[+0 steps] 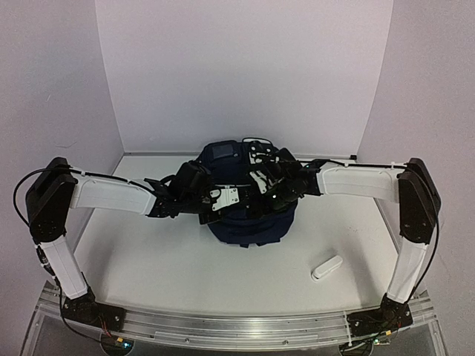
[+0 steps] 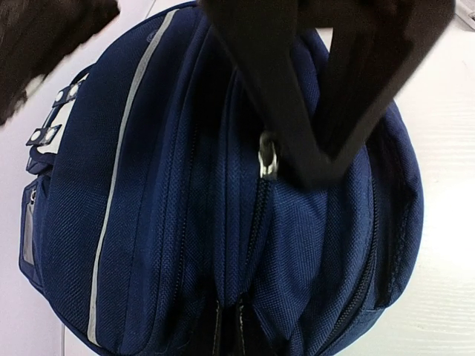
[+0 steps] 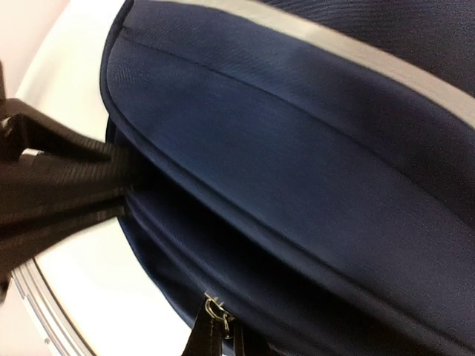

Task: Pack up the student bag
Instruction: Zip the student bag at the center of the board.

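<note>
Looks early in the task. Seeing the student bag point(image 1: 249, 222) sitting mid-table point(image 1: 185, 263), with both arms reaching in over its top.

- At the left gripper point(image 2: 308, 167): tips pressed together on the bag's fabric, well away from the metal zipper pull point(image 2: 267, 159).
- At the right gripper point(image 3: 119, 185): jaws pressed together on a metal zipper pull. Seems to be pinching the pull, probably to work the zip while the left gripper braces the bag.
- Also spotting a second zipper pull point(image 3: 215, 308) lower on the bag in the right wrist view, the one in the right gripper's jaws.

Done so far: bag gripped from both sides, nothing more on show. No open compartment visible anywhere, and the zip line around the pull looks shut in the left wrist view.

Left to do, as a guess:
- Run the zip open and spread the mouth.
- Fetch the small white oblong item point(image 1: 326, 267) lying front-right of the bag, well apart from it. Cannot tell what it is.
- Drop it in and zip up.

No other loose items in view near the bag.
</note>
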Motion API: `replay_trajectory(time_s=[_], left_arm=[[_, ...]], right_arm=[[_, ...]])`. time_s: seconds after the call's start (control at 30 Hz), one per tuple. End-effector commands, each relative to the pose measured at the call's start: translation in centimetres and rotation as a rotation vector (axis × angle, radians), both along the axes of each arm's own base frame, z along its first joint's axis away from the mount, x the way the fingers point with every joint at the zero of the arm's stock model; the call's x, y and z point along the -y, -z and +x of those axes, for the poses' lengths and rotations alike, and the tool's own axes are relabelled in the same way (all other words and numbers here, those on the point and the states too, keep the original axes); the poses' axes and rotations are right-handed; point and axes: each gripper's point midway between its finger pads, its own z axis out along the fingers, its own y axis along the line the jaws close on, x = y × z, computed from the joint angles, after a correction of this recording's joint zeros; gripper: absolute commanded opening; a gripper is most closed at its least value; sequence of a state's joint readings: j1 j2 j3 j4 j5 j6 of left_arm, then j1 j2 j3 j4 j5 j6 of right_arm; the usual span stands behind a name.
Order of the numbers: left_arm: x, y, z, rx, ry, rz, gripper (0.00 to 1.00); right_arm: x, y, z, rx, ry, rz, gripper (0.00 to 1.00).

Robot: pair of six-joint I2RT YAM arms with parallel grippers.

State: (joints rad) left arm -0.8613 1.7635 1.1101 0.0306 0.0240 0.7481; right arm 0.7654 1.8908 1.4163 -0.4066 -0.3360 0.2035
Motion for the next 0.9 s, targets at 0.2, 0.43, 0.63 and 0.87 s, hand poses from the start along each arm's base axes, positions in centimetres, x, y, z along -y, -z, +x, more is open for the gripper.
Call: replay_trajectory(time_s=[0.2,0.43,0.63,0.87], left_arm=[[-5.2,-2.1,3.4,0.053,-0.193,-0.023,0.0],[-7.3,-2.3,4.1,0.06,-0.24,-0.02,0.0],[-10.1,-2.6,4.5,0.072,-0.292,-0.015,0.0],[-10.9,-4.2,3.5,0.086,-0.278,-0.055,0.03]], right_arm=[[5.9,-1.0,-0.2,-0.004,0.053,-0.069,0.0],[8.7,-0.6,0.0,0.0,0.067,-0.114,0.0],[8.9,-1.4,-0.1,-0.012,0.047,-0.078,0.0],[4.9,-2.8,-0.5,-0.093,-0.042,0.058,0.0]])
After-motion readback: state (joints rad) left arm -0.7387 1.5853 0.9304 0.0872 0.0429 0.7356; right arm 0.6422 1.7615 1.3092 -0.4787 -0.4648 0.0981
